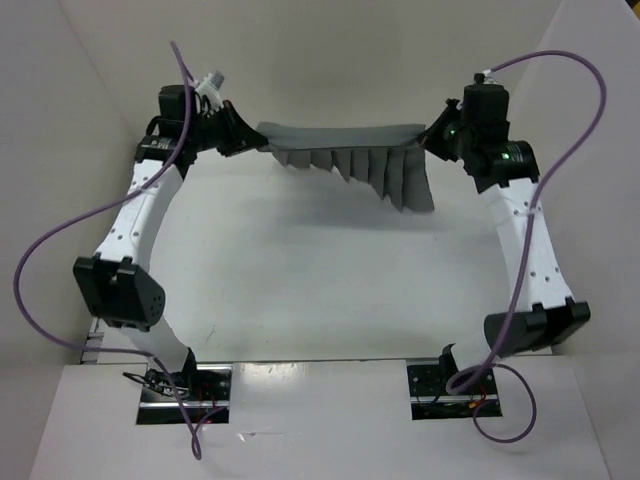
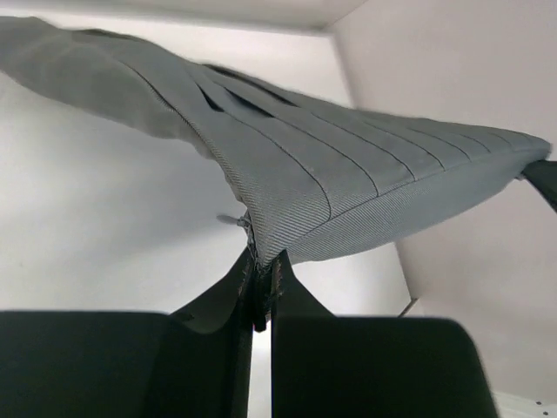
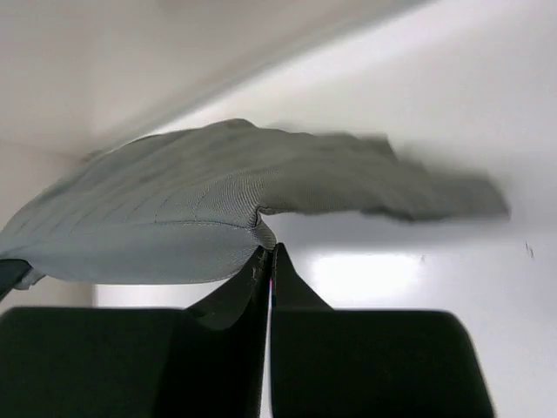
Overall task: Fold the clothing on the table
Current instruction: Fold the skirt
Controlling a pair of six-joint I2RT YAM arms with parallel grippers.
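You have the clothing point(image 1: 350, 150) held taut in the air above the far part of the table point(image 1: 300, 290), pleats hanging toward the table, left gripper point(image 1: 258, 140) jaws clamped on one upper corner, right gripper point(image 1: 428, 137) jaws pinched tight on the other.

Clothing point(image 1: 345, 140) above far end of table point(image 1: 320, 290), btwn L hand point(image 1: 262, 143) at left & R hand point(image 1: 425, 138) at right

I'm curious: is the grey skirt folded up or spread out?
Spread out. The left gripper and right gripper pinch the clothing at its ends, stretched between them, pleats hanging; no fold.
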